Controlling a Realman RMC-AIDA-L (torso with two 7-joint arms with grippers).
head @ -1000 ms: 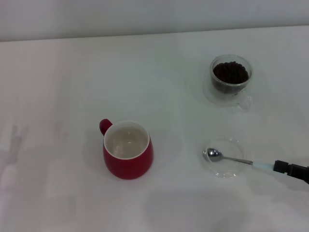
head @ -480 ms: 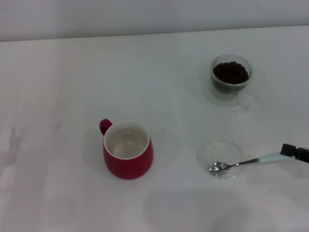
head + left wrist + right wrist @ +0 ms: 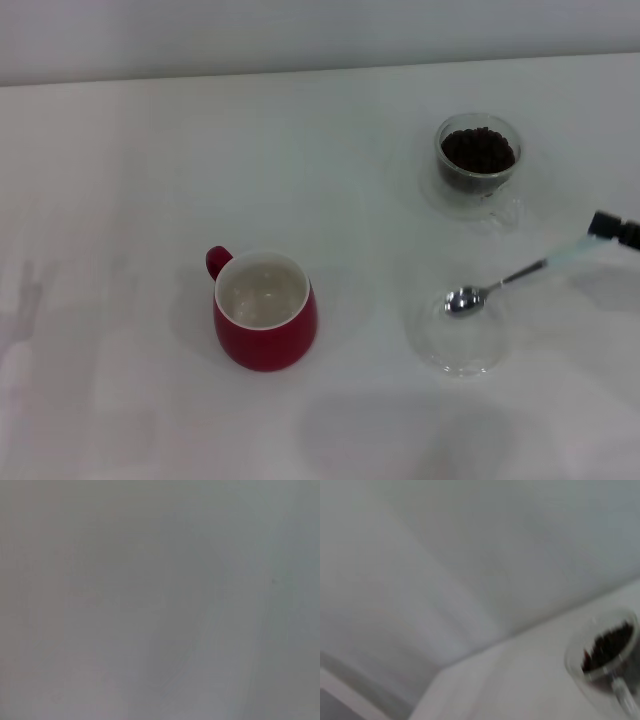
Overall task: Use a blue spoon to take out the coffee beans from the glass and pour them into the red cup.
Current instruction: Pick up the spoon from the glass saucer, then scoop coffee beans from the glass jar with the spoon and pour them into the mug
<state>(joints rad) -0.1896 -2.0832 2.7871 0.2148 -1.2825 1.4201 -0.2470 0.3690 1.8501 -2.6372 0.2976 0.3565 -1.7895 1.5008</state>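
**Spoon in the air over the saucer**

The blue spoon (image 3: 510, 280) hangs tilted at the right of the head view, its shiny silver bowl low over the clear saucer (image 3: 459, 333) and its pale handle rising to the right gripper (image 3: 612, 227) at the right edge, which grips the handle's end. Above it, upper right, the glass (image 3: 478, 163) holds dark coffee beans (image 3: 478, 149). The red cup (image 3: 264, 311) sits lower left of centre, its white inside showing. The left gripper is out of sight.
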